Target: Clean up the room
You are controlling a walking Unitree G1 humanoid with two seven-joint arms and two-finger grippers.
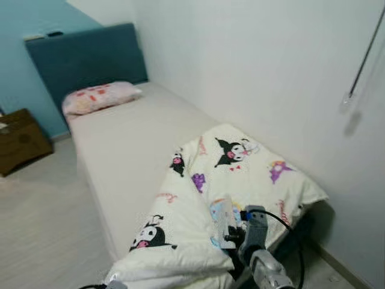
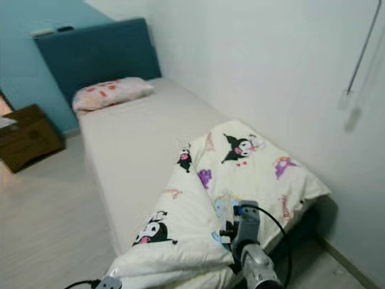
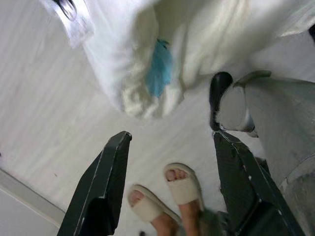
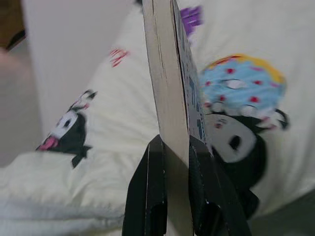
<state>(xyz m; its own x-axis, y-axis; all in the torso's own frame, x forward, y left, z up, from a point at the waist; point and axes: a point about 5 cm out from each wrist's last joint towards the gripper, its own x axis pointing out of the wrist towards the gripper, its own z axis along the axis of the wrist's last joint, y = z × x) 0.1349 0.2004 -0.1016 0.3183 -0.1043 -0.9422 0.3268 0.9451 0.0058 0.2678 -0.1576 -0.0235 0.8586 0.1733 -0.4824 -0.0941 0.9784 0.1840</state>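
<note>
A single bed (image 1: 126,150) with a bare pale mattress runs along the white wall (image 1: 271,72), its teal headboard (image 1: 84,60) at the far end. A cream cartoon-print duvet (image 1: 240,174) lies crumpled over the foot of the bed, spilling off the near edge toward the pale floor (image 1: 42,223). A pink patterned pillow (image 1: 99,97) sits at the head, and a dark wooden nightstand (image 1: 21,141) stands on the floor just beside the bed's head. The right gripper (image 4: 170,191) hovers above the duvet near the foot, its two black fingers clamped on a book held edge-on. The left gripper (image 3: 167,196) hangs low beside the bed with fingers spread wide apart, nothing between them; below it are a person's feet in beige sandals (image 3: 167,199).
</note>
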